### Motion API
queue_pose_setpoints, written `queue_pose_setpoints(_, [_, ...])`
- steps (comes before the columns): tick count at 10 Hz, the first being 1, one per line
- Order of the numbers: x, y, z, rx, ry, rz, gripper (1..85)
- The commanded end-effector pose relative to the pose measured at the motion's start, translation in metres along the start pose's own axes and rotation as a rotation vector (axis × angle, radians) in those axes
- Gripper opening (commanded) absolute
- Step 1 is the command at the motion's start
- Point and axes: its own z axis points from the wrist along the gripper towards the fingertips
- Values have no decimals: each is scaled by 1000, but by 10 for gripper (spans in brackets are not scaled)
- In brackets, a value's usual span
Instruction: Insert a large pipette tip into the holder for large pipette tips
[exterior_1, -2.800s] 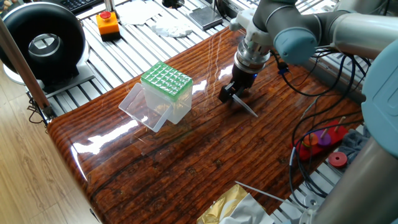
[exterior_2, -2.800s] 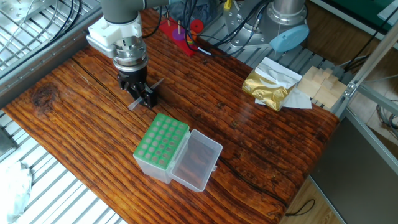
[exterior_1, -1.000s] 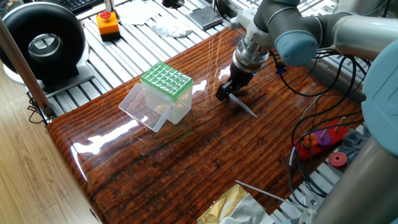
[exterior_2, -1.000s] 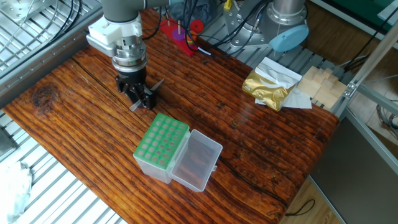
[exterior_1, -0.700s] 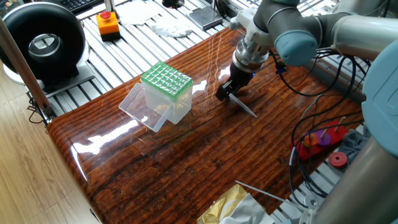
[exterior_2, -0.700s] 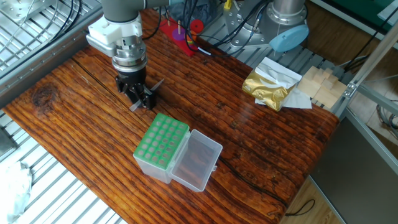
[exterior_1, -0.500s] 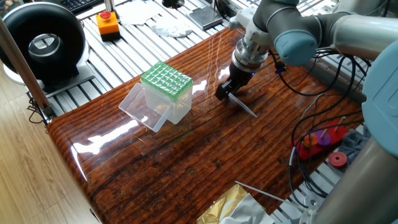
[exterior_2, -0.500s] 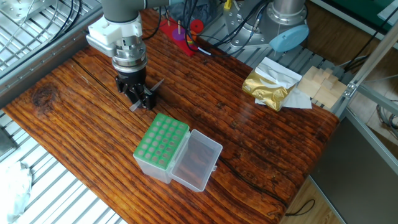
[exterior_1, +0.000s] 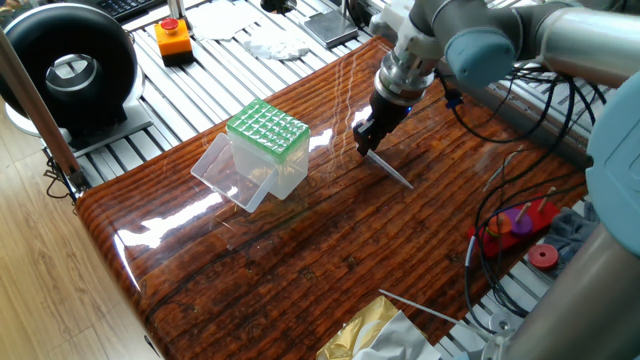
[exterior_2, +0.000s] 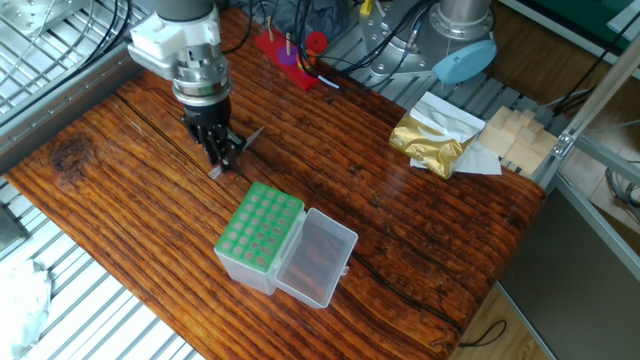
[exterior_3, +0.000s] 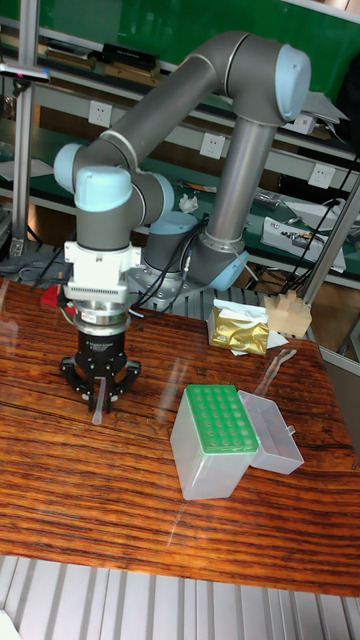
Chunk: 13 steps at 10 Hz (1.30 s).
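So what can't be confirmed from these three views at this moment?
- Grip on the large pipette tip: in every view the gripper covers where its fingers meet the tip.
- Tip's point: hidden in the tall view.

gold foil bag (exterior_2: 432, 143), orange button (exterior_1: 173, 37)

Silver arm (exterior_3: 170, 105), pale-blue joint caps, black claw (exterior_3: 99, 387).
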Motion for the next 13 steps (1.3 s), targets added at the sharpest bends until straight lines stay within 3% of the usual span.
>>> queue_pose_setpoints(1, [0, 0, -19, -16, 19, 7, 310])
queue_pose_setpoints(2, [-1, -1, -23, -19, 33, 9, 310])
queue_pose_setpoints(4, [6, 1, -28, -25, 116, 44, 280])
queue_pose_setpoints(7, [-11, -4, -29, -16, 169, 53, 253])
queue_pose_setpoints(9, [-10, -10, -36, -18, 215, 52, 253])
queue_pose_setpoints(10, [-12, -6, -33, -32, 220, 62, 253])
queue_pose_setpoints(13, [-18, 0, -21, -13, 229, 66, 253])
